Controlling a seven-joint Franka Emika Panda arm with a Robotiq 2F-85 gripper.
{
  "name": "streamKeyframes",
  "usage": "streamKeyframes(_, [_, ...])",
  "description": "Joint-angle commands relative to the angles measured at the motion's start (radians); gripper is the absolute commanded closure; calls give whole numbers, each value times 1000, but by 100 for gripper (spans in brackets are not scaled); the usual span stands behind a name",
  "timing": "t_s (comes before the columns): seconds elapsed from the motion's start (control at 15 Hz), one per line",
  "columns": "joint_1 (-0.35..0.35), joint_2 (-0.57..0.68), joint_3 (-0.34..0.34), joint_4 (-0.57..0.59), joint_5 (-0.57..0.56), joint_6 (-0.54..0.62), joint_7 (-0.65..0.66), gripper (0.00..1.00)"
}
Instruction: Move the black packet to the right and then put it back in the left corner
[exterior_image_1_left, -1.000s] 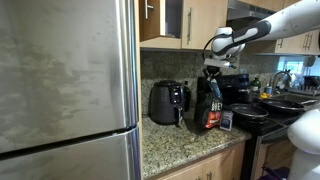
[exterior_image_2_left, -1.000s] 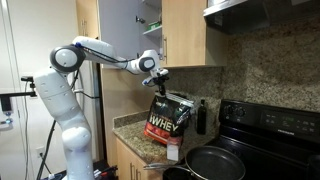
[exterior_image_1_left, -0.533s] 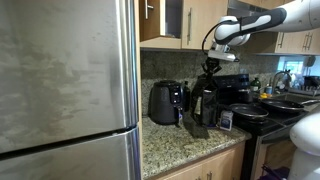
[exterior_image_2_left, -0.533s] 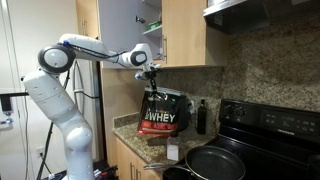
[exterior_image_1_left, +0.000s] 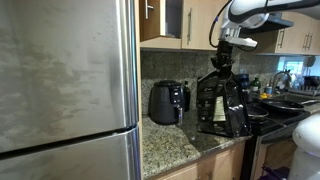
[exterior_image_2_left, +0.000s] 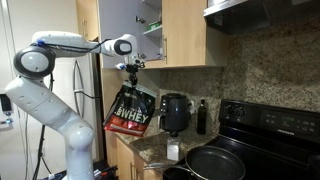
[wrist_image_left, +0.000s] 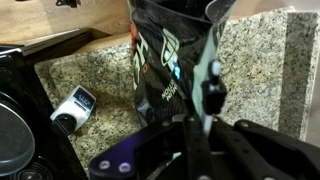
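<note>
The black packet (exterior_image_1_left: 222, 106) is a black pouch with printed lettering. It hangs in the air from my gripper (exterior_image_1_left: 224, 68), which is shut on its top edge. In an exterior view the black packet (exterior_image_2_left: 130, 110) dangles under the gripper (exterior_image_2_left: 130, 68), out past the counter's front edge and clear of the granite. The wrist view shows the black packet (wrist_image_left: 168, 60) below my gripper (wrist_image_left: 206, 96), above the speckled granite countertop (wrist_image_left: 255, 60). The left corner of the counter (exterior_image_1_left: 168, 142) lies beside the fridge.
A black air fryer (exterior_image_1_left: 167, 102) (exterior_image_2_left: 174, 112) stands at the backsplash. A small white container with a black cap (wrist_image_left: 72, 108) (exterior_image_2_left: 173, 152) sits on the granite near the black stove (exterior_image_2_left: 270, 125). A frying pan (exterior_image_2_left: 215, 165) is on the stove. A steel fridge (exterior_image_1_left: 65, 90) borders the counter.
The packet has been lifted off the counter and carried sideways away from the air fryer, out over the counter's front edge. It now shows its labelled face and swings under the gripper.
</note>
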Motion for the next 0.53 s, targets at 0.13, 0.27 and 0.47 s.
streamKeyframes(0.13, [-12,26,48,-7,22,-16,-35,100])
streamKeyframes(0.27, [30,76,65,12,73,-17,-88,100])
streamKeyframes(0.47, [64,159,89,104,179,7,-100,100])
